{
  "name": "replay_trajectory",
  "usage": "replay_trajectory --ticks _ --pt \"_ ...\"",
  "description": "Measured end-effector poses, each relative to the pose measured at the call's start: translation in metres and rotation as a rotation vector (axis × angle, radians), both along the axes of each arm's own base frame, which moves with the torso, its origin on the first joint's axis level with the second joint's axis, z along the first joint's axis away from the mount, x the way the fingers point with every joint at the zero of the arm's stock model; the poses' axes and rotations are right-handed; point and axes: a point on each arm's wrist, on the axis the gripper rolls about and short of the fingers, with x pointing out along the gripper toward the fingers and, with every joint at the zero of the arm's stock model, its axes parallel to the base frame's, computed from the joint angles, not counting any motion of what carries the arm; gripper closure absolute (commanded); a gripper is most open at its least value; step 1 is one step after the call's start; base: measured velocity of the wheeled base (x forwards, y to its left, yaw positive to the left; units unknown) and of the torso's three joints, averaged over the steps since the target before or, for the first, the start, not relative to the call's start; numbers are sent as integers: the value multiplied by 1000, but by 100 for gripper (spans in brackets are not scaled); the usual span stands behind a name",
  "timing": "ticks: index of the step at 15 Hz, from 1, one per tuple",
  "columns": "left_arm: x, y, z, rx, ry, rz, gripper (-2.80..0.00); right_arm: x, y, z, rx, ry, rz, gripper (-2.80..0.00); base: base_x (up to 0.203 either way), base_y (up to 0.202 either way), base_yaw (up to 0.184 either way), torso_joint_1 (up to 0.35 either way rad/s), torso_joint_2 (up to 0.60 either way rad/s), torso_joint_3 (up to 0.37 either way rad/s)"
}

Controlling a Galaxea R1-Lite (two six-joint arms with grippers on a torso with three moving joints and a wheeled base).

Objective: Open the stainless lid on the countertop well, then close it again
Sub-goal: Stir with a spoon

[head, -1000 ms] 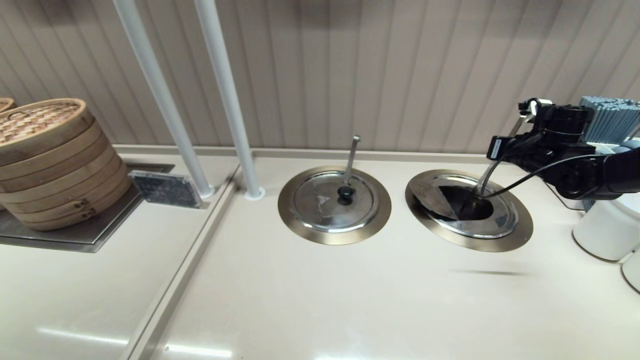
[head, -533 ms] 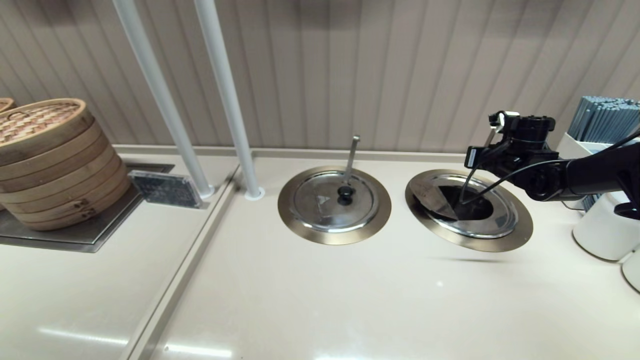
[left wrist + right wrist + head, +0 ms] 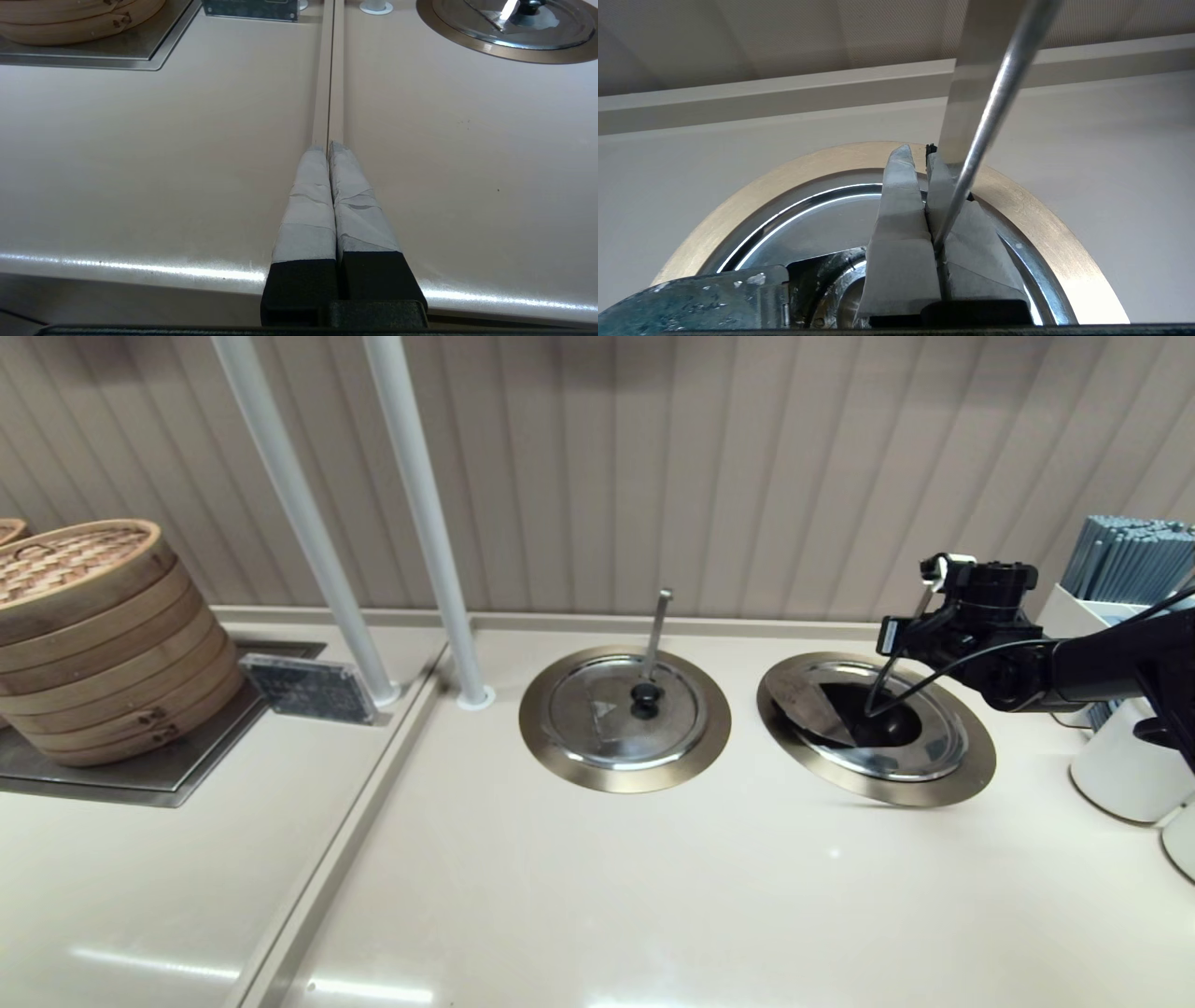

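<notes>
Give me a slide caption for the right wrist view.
Right gripper pinching the slanting ladle handle above the open countertop well.

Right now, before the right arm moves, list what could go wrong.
1. The right gripper is shut on the ladle handle, not the stainless lid; pulling may lever the ladle against the lid.
2. The flap lies folded open beside the countertop well; a bump could drop it.
3. The white container sits close under the right arm.
The left gripper is parked, shut.

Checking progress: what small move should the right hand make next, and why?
Probably open the right hand to release the ladle handle: the countertop well already gapes dark, and the stainless lid, folded back, needs swinging shut.
</notes>
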Motion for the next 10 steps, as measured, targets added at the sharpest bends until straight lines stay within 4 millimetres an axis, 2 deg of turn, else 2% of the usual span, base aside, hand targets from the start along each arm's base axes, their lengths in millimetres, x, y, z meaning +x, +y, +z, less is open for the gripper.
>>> replay_trajectory --ticks 2,3,4,10 --pt "0 0 0 0 0 0 0 5 -7 -2 -1 -3 -12 0 0 0 0 0 0 0" --pt "0 0 0 0 0 0 0 7 -9 -4 0 5 -17 -259 0 0 0 0 0 0" --pt "0 0 0 0 0 0 0 9 -12 -6 0 13 -22 -280 0 0 0 0 0 0" --pt "0 0 0 0 1 0 0 12 -13 -8 -15 18 -42 -280 0 0 0 0 0 0"
